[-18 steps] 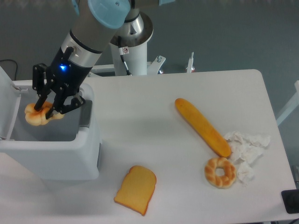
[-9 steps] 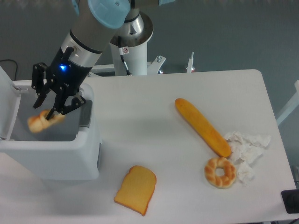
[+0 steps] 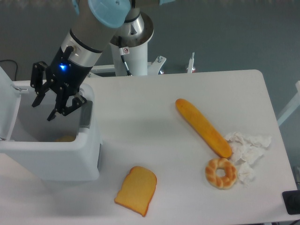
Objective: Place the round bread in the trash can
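Note:
My gripper hangs open over the mouth of the white trash can at the left, with nothing between its fingers. Deep inside the can, only a small golden edge of the round bread shows above the front wall. A second braided ring of bread lies on the table at the right, far from the gripper.
A long orange baguette lies diagonally right of centre, with crumpled white paper beside it. A toast slice lies near the front edge. The can's lid stands open at the far left. The arm's base is behind the table.
The gripper opened and the round bread fell from its fingers down into the trash can. The arm itself has barely moved.

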Tool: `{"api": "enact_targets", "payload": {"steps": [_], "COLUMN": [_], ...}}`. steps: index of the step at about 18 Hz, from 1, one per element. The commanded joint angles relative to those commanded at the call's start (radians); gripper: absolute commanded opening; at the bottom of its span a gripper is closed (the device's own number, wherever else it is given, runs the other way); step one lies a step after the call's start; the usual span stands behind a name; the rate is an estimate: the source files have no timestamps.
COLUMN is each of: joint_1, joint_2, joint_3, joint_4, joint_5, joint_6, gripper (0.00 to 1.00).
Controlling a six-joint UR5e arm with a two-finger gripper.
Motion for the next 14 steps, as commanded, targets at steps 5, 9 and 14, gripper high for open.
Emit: {"api": "enact_targets", "payload": {"steps": [5, 9, 14], "joint_1": [0.009, 0.055, 0.091], "joint_2": [0.003, 0.008, 0.029], "joint_3": [0.006, 0.012, 0.026], "joint_4": [0.038, 0.083, 0.084], "joint_5": [0.006, 0.006, 0.128], "joint_6": [0.002, 0.061, 0.144], "gripper": [1.00, 1.00, 1.00]}}
